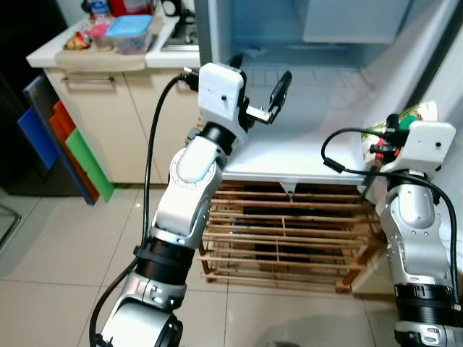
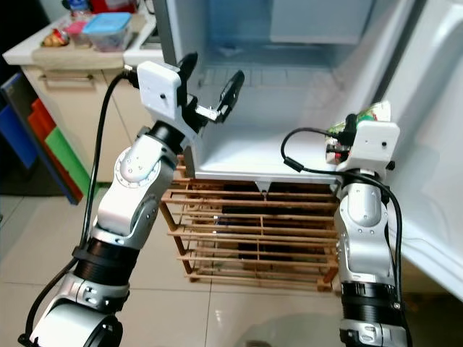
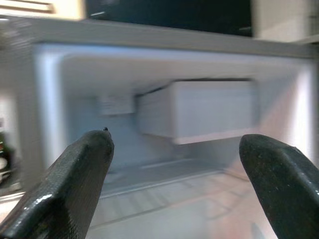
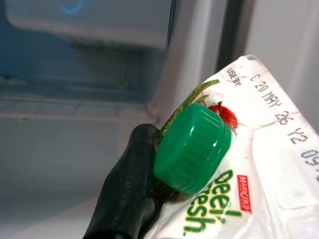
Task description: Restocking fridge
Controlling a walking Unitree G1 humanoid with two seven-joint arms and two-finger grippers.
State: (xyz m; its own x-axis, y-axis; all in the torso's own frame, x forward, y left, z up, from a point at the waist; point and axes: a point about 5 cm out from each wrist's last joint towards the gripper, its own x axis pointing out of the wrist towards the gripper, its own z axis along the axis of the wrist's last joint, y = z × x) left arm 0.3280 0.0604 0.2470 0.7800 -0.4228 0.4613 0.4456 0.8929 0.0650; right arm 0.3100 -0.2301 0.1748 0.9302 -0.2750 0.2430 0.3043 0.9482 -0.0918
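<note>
The open fridge (image 1: 311,137) offers a wide bare floor behind the raised left gripper (image 1: 259,85). A white drawer (image 3: 199,112) hangs overhead at the back. The carton (image 4: 249,174) crowds the right wall.

Held against the right gripper's (image 4: 149,199) black finger, the juice carton (image 4: 254,174) reads "USE BY: C 20 MAY 26 Y2 09" along its top seam and "MARIGOLD" in red beside green "Peel Fresh" lettering below the green cap (image 4: 193,148).
</note>
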